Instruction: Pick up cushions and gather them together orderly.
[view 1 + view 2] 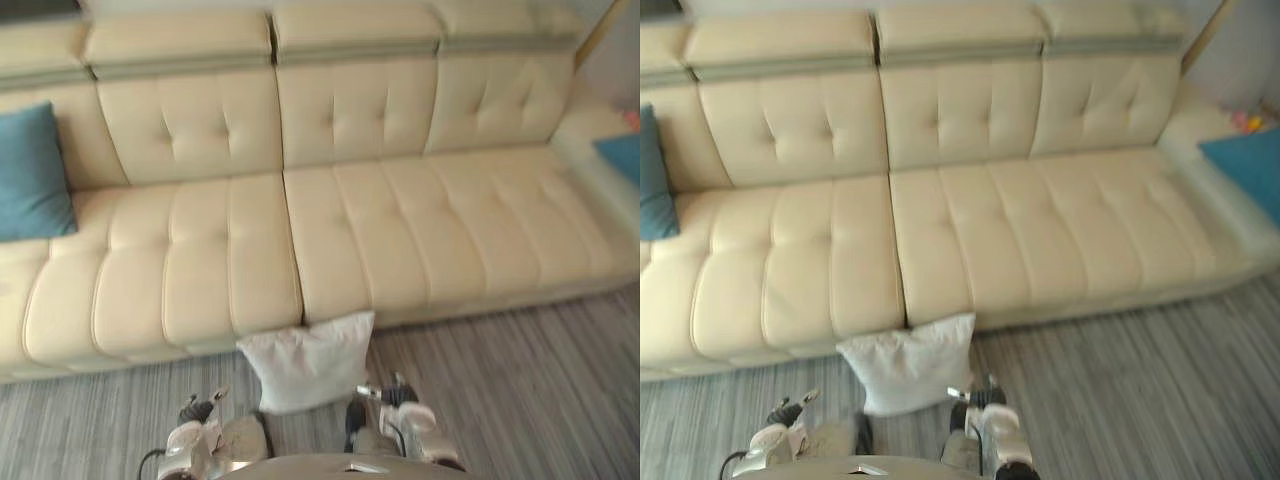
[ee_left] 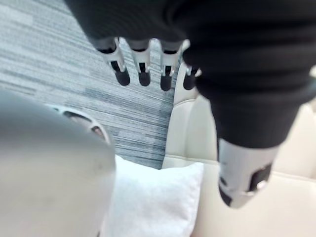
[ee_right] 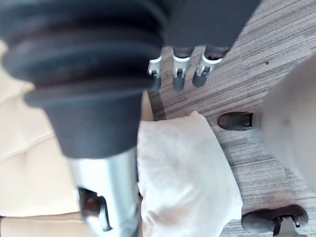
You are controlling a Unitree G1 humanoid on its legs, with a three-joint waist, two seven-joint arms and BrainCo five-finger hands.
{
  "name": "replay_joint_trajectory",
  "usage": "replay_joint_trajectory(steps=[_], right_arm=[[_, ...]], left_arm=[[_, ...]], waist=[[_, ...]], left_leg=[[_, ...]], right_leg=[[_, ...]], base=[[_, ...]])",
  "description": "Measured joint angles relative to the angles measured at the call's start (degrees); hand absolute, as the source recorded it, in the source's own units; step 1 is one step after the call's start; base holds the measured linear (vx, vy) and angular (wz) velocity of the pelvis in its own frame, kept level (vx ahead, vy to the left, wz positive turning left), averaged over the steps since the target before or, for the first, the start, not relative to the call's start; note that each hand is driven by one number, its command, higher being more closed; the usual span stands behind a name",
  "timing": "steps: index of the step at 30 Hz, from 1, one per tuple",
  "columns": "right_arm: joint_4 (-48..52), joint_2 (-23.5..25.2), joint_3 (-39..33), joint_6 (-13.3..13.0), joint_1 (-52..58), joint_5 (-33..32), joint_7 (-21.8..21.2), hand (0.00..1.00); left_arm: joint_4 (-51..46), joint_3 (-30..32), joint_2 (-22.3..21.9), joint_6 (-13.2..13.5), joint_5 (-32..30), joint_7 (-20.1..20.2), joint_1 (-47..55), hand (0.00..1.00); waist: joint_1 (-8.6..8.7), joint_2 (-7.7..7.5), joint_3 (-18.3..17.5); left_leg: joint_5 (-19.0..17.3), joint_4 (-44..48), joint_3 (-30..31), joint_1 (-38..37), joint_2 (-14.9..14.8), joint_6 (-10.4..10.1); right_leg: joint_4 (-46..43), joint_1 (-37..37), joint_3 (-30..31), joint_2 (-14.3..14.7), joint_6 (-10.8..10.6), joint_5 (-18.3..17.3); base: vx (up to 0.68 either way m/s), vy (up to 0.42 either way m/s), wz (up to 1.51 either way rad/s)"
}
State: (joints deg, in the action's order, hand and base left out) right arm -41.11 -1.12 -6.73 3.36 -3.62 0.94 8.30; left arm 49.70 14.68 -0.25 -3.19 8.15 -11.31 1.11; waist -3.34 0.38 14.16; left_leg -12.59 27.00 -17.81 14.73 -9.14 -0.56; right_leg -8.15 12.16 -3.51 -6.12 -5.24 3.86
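A white cushion (image 1: 308, 360) stands on the carpet, leaning against the sofa's front edge. It is also in the left wrist view as the white cushion (image 2: 153, 202) and in the right wrist view as the white cushion (image 3: 187, 168). One blue cushion (image 1: 32, 175) leans on the sofa's backrest at far left. Another blue cushion (image 1: 1245, 165) lies at the sofa's far right end. My left hand (image 1: 195, 440) hangs low, left of the white cushion, its fingers (image 2: 143, 69) straight and empty. My right hand (image 1: 410, 420) hangs to the cushion's right, with its fingers (image 3: 177, 74) relaxed and holding nothing.
A long cream tufted leather sofa (image 1: 400, 220) spans the whole view, its seat bare between the two blue cushions. Grey striped carpet (image 1: 520, 390) runs along its front. Small pink and orange things (image 1: 1250, 120) sit at the far right corner.
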Motion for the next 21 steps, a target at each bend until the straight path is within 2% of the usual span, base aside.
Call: replay_joint_trajectory(steps=[4, 9, 12, 17, 19, 21], right_arm=[[3.58, -2.99, 2.13, -0.41, -6.21, -0.07, 2.13, 0.0], [4.77, -6.75, 1.92, -0.53, -14.39, -0.68, 4.59, 0.0], [6.43, -9.25, 1.32, -0.54, -19.93, -1.07, 5.64, 0.0], [6.63, -11.95, 0.85, -0.6, -28.2, -1.11, 7.36, 0.0], [7.15, -13.61, 0.96, -0.63, -32.47, -1.22, 7.45, 0.0], [9.26, -14.85, 1.22, -0.79, -36.1, -1.53, 8.39, 0.0]], left_arm=[[-2.99, -0.1, 0.48, 0.83, 4.33, -2.22, -3.55, 0.0], [-5.57, 1.34, 1.63, 2.2, 8.66, -3.94, -8.85, 0.0], [-6.42, 2.62, 2.53, 2.74, 10.44, -4.89, -13.1, 0.0], [-9.32, 3.52, 3.27, 3.47, 12.06, -6.03, -17.65, 0.0], [-11.02, 3.46, 3.71, 3.84, 11.97, -6.33, -20.54, 0.0], [-12.09, 3.61, 3.8, 4.21, 11.99, -7.51, -23.62, 0.0]], waist=[[-0.03, 0.13, 4.79], [0.3, 0.4, 9.02], [0.23, 0.44, 11.44], [0.34, 0.71, 14.51], [0.07, 0.63, 15.6], [-0.05, 0.77, 16.51]], left_leg=[[-1.77, 7.21, -0.62, 9.23, -1.54, 0.74], [-1.64, 11.07, 0.45, 18.96, -1.42, 1.1], [-0.8, 12.32, 1.34, 25.9, -1.39, 1.4], [0.29, 14.74, 3.56, 33.12, -1.76, 1.58], [1.08, 16.4, 4.04, 37.62, -1.95, 1.75], [1.58, 18.94, 4.88, 42.88, -1.89, 2.57]], right_leg=[[-9.14, 11.1, 1.33, -0.11, 0.01, -1.41], [-15.19, 21.5, 1.21, -1.39, 0.55, -2.27], [-16.97, 28.22, 0.96, -1.61, 1.05, -1.91], [-19.96, 34.57, -0.11, -1.59, 1.36, -1.85], [-23.09, 39.33, -0.28, -1.82, 1.92, -2.57], [-27.25, 45.02, -0.37, -2.47, 1.56, -3.44]], base=[[-0.25, 0.102, -0.18], [-0.18, 0.029, 0.07], [-0.17, -0.047, 0.13], [-0.05, -0.033, 0.07], [-0.04, -0.034, 0.12], [-0.02, -0.021, 0.17]])
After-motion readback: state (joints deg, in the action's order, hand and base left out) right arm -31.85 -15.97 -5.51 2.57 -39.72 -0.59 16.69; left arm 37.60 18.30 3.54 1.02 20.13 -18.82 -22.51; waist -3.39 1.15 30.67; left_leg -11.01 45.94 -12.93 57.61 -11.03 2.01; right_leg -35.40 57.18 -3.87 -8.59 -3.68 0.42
